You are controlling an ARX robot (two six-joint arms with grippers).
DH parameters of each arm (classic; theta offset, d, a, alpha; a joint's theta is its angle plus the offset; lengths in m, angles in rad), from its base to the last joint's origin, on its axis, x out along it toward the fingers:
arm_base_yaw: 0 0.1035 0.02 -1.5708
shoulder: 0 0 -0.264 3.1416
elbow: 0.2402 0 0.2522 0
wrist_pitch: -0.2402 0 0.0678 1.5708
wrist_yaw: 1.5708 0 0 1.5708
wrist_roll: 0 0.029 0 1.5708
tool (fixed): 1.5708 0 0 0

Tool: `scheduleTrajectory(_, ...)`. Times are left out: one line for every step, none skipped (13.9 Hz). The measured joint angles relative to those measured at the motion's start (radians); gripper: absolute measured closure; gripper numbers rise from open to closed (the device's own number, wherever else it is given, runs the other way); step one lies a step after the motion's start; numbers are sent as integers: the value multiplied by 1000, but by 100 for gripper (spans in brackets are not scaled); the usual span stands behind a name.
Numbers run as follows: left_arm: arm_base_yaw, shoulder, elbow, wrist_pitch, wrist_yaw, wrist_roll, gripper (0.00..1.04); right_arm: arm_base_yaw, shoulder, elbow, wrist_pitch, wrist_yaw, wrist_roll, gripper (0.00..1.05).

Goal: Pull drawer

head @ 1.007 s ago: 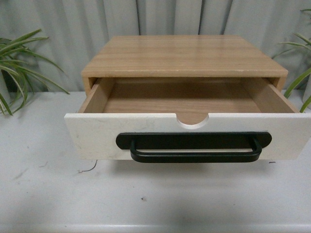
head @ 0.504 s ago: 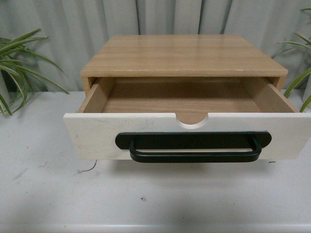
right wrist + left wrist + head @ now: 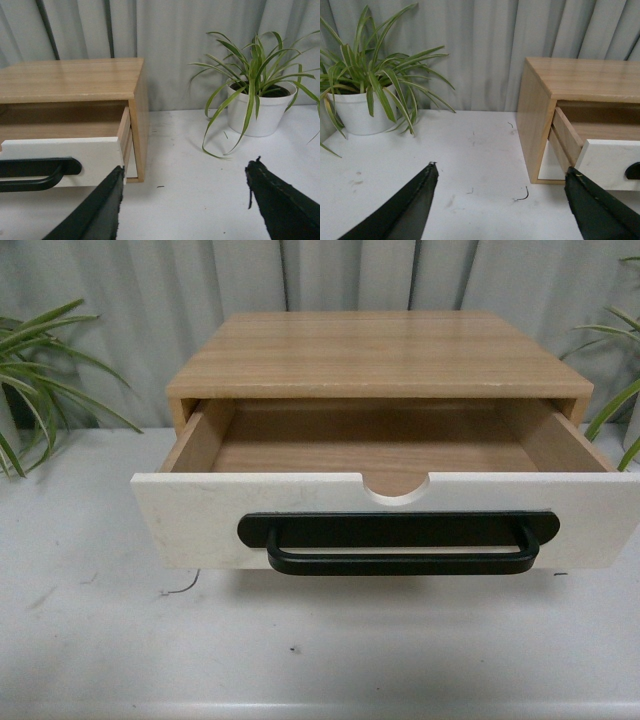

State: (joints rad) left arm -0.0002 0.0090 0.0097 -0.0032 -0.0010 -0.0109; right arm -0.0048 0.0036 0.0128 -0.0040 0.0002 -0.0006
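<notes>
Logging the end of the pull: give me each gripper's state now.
Left gripper: open, jaws wide apart, holding nothing.
Right gripper: open, jaws wide apart, holding nothing; clear of the drawer.

A scuffed, flat white tabletop (image 3: 90, 640) carries a light wooden cabinet box (image 3: 380, 352), set toward its back edge. Two white round pots of long striped green leaves stand on it, one (image 3: 362, 111) to each side (image 3: 257, 114) of the cabinet, well apart from it.
</notes>
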Motion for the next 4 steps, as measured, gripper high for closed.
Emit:
scheduleTrajectory(0, 0, 0, 0, 0, 0, 13, 0, 0, 0, 0, 0, 0, 18)
scheduleTrajectory(0, 0, 0, 0, 0, 1, 7, 0, 0, 0, 0, 0, 0, 7)
scheduleTrajectory(0, 0, 0, 0, 0, 1, 7, 0, 0, 0, 0, 0, 0, 6)
scheduleTrajectory(0, 0, 0, 0, 0, 1, 7, 0, 0, 0, 0, 0, 0, 6)
